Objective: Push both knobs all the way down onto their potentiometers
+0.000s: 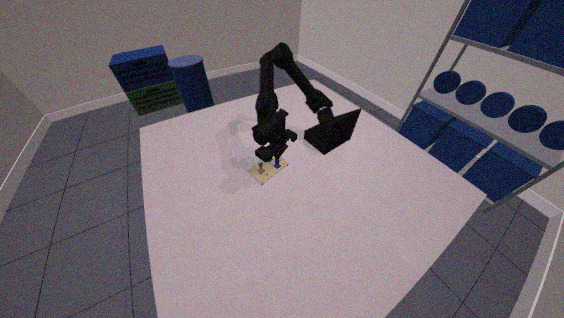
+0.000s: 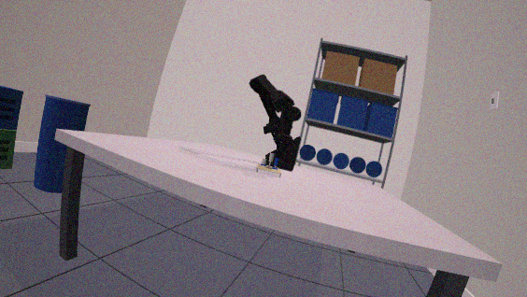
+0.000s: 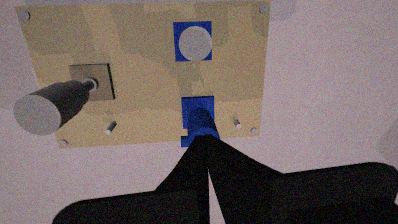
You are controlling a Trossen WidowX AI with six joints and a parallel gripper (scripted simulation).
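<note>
The tan circuit board (image 1: 262, 176) (image 2: 263, 170) (image 3: 145, 85) stands low on the table. In the wrist view a dark grey knob (image 3: 62, 104) with a pale top rises tall over a grey-brown potentiometer (image 3: 104, 91), with a short bit of thin shaft visible below it. A blue potentiometer (image 3: 177, 42) at the upper middle bears a pale round top (image 3: 195, 44). A blue knob (image 3: 204, 122) (image 1: 277, 163) stands over the other blue potentiometer (image 3: 187, 105). My gripper (image 3: 203, 142) is shut and empty, its tips at the top of the blue knob, hiding part of it; contact cannot be told.
Two small pins (image 3: 111, 127) (image 3: 237, 122) stand near the board's lower edge. A black angled panel (image 1: 332, 132) stands on the table (image 1: 300, 240) beside the arm. Bins and a shelf rack (image 2: 355, 89) are beyond the table.
</note>
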